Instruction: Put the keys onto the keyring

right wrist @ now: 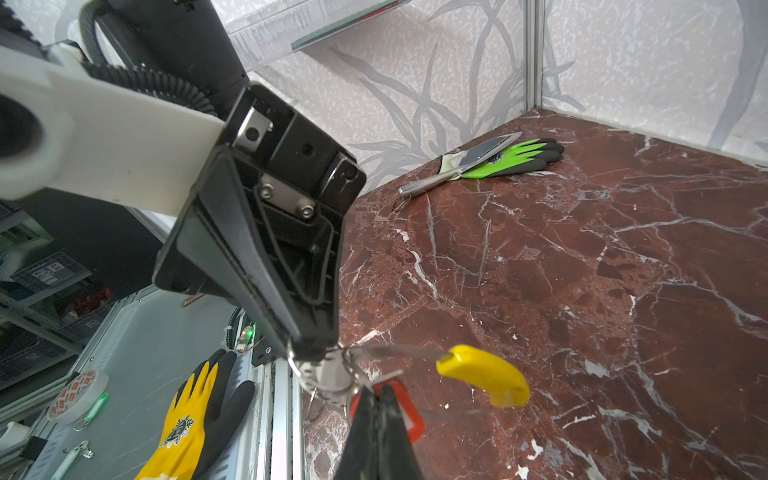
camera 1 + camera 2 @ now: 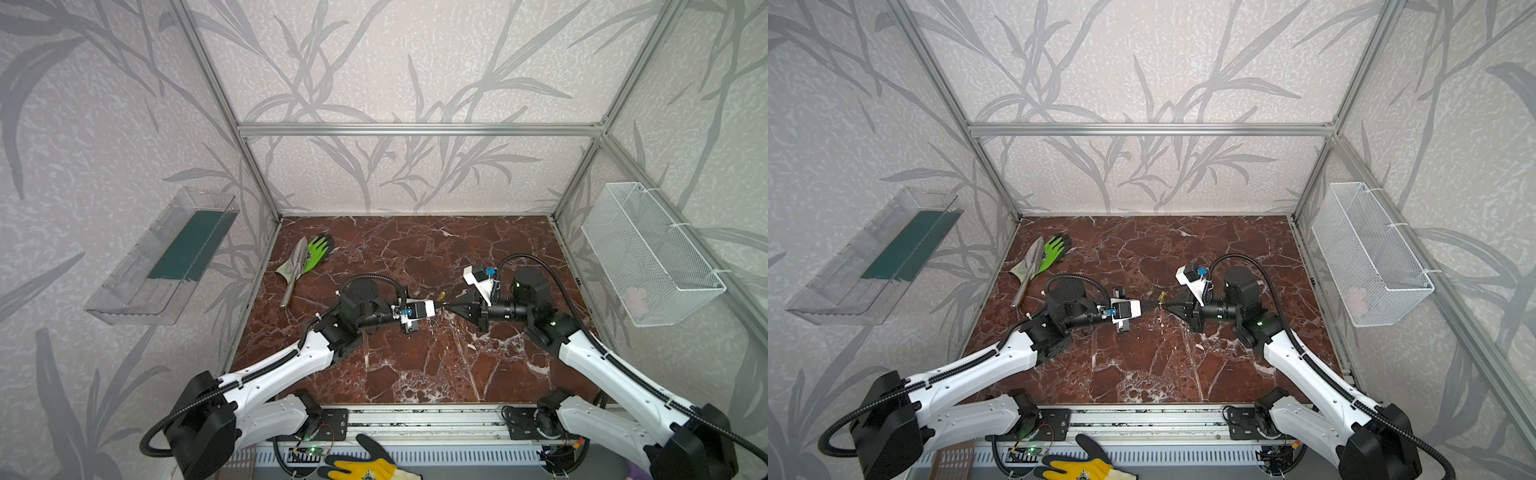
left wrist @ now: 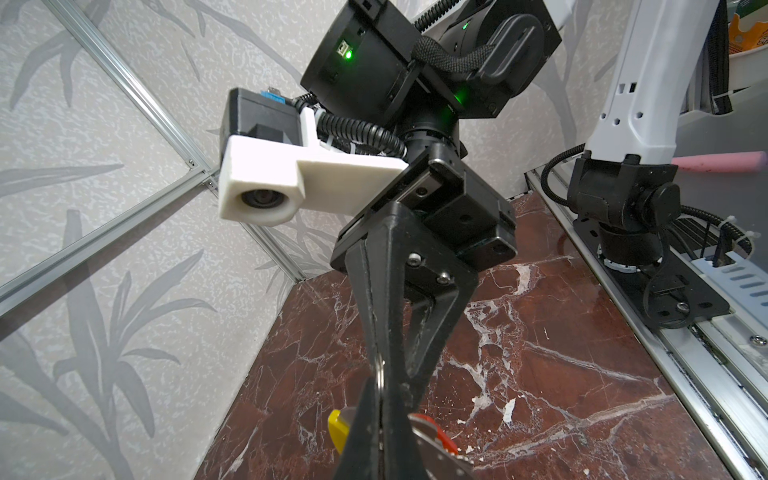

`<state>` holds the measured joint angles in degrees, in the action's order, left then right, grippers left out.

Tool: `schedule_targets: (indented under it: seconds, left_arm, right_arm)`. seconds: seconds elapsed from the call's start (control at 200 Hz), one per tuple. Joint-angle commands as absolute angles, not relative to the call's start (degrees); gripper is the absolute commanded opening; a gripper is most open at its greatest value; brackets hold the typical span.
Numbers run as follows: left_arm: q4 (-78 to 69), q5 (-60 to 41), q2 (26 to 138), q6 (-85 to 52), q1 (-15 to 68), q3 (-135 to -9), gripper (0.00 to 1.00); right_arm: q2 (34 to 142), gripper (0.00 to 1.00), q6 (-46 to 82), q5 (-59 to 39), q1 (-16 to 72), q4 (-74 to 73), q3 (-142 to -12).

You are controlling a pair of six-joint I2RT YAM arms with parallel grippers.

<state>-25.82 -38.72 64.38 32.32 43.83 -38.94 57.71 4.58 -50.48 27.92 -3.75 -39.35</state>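
While both hang above the table [image 2: 415, 374] in both top views, my left claw [image 2: 439, 309] and right claw [image 2: 449, 307] meet tip to tip, closed, at the keyring [image 2: 441, 296] (only a key's yellow cover shows). Left wrist: my left claw pinches the keyring [image 3: 338, 424]. Right wrist: my right claw grips the red-tagged key [image 1: 411, 419] beside it.

The left end effector [image 2: 437, 308] and the right end effector [image 2: 448, 307] are standing tip to tip above the middle of the worktop [image 2: 415, 365]. The keyring [image 1: 482, 374] and a tagged key [image 1: 411, 419] are hanging between them. In the far left corner a trowel [image 2: 298, 259] is lying on a work glove [image 2: 320, 247]. A wire basket [image 2: 652, 257] is hanging on the right wall, and a tray [image 2: 166, 257] on the left wall.
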Motion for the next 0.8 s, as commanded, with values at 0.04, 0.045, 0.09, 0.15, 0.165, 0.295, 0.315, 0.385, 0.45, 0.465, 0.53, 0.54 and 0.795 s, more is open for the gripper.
schedule_targets:
  seconds: [0.04, 0.045, 0.09, 0.15, 0.165, 0.295, 0.315, 0.385, 0.45, 0.465, 0.53, 0.54, 0.795]
  left_arm:
    - [-30.58, -40.6, 63.13, 28.74, 44.12, -39.07, 0.0]
    - [-30.63, -40.6, 63.16, 28.65, 44.12, -39.05, 0.0]
    - [-31.17, -40.85, 63.41, 27.2, 44.04, -39.07, 0.0]
    - [-31.4, -41.92, 63.84, 25.5, 43.71, -39.26, 0.0]
    - [-31.26, -42.25, 63.96, 25.03, 43.69, -39.36, 0.0]
    - [-32.28, -44.25, 65.34, 20.48, 42.99, -39.73, 0.0]
    - [-32.82, -44.5, 65.56, 19.76, 42.92, -39.73, 0.0]
    - [-35.3, -45.07, 66.43, 17.08, 42.69, -39.55, 0.0]
    - [-37.35, -45.87, 67.36, 14.76, 42.54, -39.62, 0.0]
    - [-37.77, -46.01, 67.55, 14.26, 42.44, -39.64, 0.0]
    - [-39.29, -46.68, 68.26, 12.59, 42.42, -39.77, 0.0]
    - [-39.46, -46.78, 68.39, 12.38, 42.4, -39.8, 0.0]
    - [-40.27, -47.72, 68.87, 10.47, 42.39, -40.0, 0.0]
  right_arm:
    - [57.13, 0.04, 3.02, -49.76, 27.99, -1.45, -40.96]
    - [57.04, 0.06, 2.87, -49.58, 28.01, -1.38, -40.91]
    - [55.96, 0.18, 0.78, -48.49, 27.94, -0.78, -40.52]
    - [53.08, 0.3, -2.31, -45.5, 27.94, -0.46, -39.19]
    - [51.83, 0.33, -3.62, -44.38, 27.87, -0.31, -38.62]
    - [43.11, 0.41, -12.35, -38.05, 27.69, -0.44, -34.54]
    - [41.84, 0.42, -13.6, -37.7, 27.64, -0.85, -33.88]
    - [38.8, 0.42, -15.9, -37.53, 27.69, -2.29, -32.62]
    - [38.39, 0.41, -16.23, -38.76, 27.69, -2.9, -32.78]
    - [38.53, 0.41, -16.43, -39.42, 27.64, -2.9, -32.88]
    - [39.74, 0.38, -16.05, -41.95, 27.66, -3.8, -33.47]
    - [39.95, 0.38, -15.86, -42.22, 27.72, -4.07, -33.5]
    - [42.37, 0.31, -15.33, -45.43, 27.77, -8.6, -33.13]
